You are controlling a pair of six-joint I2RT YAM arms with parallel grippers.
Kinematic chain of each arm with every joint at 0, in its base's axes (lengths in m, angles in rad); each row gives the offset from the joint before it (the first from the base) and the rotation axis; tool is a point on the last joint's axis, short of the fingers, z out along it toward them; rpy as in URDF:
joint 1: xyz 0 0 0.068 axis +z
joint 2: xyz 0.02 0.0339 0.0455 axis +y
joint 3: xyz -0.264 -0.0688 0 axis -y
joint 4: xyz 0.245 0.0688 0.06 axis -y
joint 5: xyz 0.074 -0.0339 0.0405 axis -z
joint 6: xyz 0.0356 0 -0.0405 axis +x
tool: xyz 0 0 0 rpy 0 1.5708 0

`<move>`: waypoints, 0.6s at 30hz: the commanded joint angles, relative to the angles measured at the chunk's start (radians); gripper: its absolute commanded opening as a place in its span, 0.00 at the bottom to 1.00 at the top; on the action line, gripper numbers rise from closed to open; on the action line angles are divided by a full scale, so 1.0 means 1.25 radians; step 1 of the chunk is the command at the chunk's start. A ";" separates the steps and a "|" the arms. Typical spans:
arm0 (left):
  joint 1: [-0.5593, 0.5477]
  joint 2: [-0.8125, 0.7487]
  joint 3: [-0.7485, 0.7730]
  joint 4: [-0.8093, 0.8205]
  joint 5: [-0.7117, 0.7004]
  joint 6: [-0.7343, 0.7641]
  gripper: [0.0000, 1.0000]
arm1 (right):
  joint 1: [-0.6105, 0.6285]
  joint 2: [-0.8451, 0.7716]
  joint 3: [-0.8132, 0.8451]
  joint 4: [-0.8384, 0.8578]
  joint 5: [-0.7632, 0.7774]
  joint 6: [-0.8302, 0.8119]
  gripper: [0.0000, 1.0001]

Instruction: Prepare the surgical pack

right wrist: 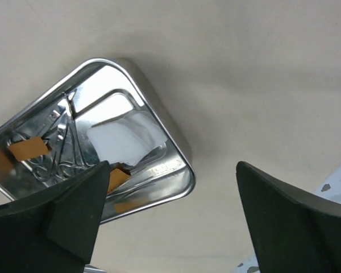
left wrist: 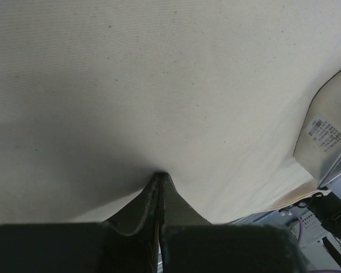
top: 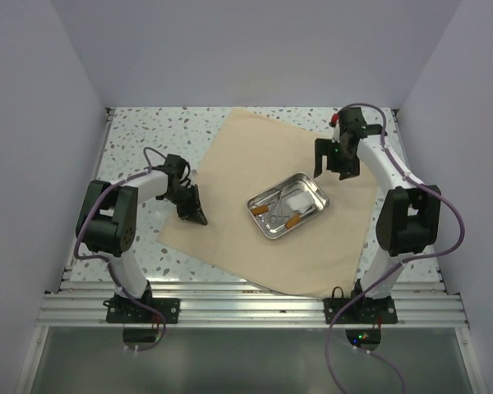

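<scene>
A large tan cloth (top: 255, 164) lies flat on the speckled table. On its middle stands a shiny steel tray (top: 311, 185) holding white gauze (top: 297, 199), two brown strips (top: 293, 221) and thin metal instruments (top: 273, 198). My left gripper (top: 195, 216) is at the cloth's left edge. In the left wrist view its fingers (left wrist: 145, 213) are pressed together, with the cloth (left wrist: 170, 85) flat at their tips. My right gripper (right wrist: 173, 216) hangs open over the cloth beside the tray's corner (right wrist: 182, 165), holding nothing. That view also shows the gauze (right wrist: 122, 139) and a strip (right wrist: 27, 149) inside the tray.
Grey walls close in the table (top: 140, 139) on three sides. An aluminium rail (top: 246, 308) with both arm bases runs along the near edge. Bare speckled tabletop shows at the left and far right of the cloth.
</scene>
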 commanded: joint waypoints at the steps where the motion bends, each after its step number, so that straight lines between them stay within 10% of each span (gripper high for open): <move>1: 0.004 0.071 0.067 -0.031 -0.088 0.025 0.02 | -0.031 0.011 0.012 -0.029 0.035 0.046 0.78; 5: 0.042 0.143 0.120 -0.077 -0.127 0.052 0.02 | -0.036 0.049 0.019 -0.051 0.054 0.055 0.40; 18: 0.215 0.268 0.302 -0.142 -0.175 0.120 0.06 | -0.038 0.156 -0.082 0.008 -0.061 0.112 0.24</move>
